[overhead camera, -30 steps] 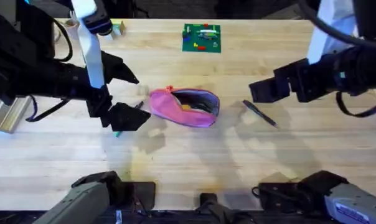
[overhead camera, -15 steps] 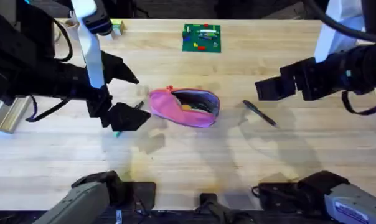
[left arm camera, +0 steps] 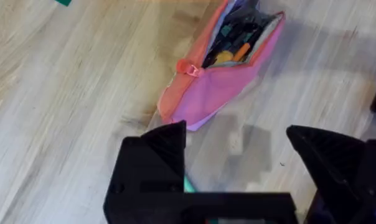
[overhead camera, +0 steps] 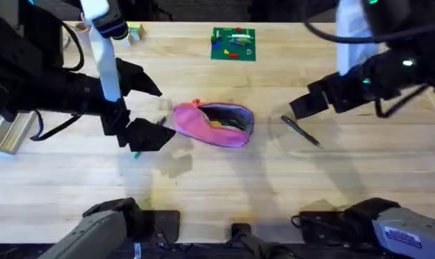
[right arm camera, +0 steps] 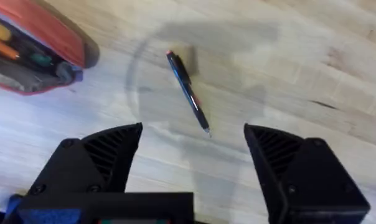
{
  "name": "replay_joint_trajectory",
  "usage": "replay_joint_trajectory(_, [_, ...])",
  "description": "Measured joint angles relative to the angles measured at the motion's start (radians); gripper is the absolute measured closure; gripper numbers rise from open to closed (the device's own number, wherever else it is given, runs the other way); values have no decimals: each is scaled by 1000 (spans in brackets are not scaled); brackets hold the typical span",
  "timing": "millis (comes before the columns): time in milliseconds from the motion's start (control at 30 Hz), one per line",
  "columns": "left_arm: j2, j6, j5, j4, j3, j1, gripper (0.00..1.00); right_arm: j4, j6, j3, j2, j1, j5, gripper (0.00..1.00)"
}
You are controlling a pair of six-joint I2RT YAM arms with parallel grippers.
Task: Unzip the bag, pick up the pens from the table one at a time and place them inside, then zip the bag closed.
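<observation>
The bag (overhead camera: 215,124) lies unzipped mid-table, both pens out: right gripper (right arm camera: 193,155) spread over the black pen (right arm camera: 187,91), left gripper (left arm camera: 238,163) spread over, apparently, the green.

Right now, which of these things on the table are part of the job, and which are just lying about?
Part of the job: bag, open; black pen; green pen, mostly hidden under the left gripper.

Lying about: green board; small blocks.
</observation>
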Motion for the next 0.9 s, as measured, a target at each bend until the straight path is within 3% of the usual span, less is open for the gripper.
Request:
replay_joint_trajectory(233, [0, 0, 5, 0, 0, 0, 7, 2, -12, 0, 115, -8, 1, 3])
replay_joint_trajectory(433, [0, 0, 5, 0, 0, 0, 7, 78, -22, -17, 138, -55, 1, 3])
replay_joint_trajectory(900, [0, 0, 5, 0, 0, 0, 7, 320, -58, -287, 138, -86, -28, 4])
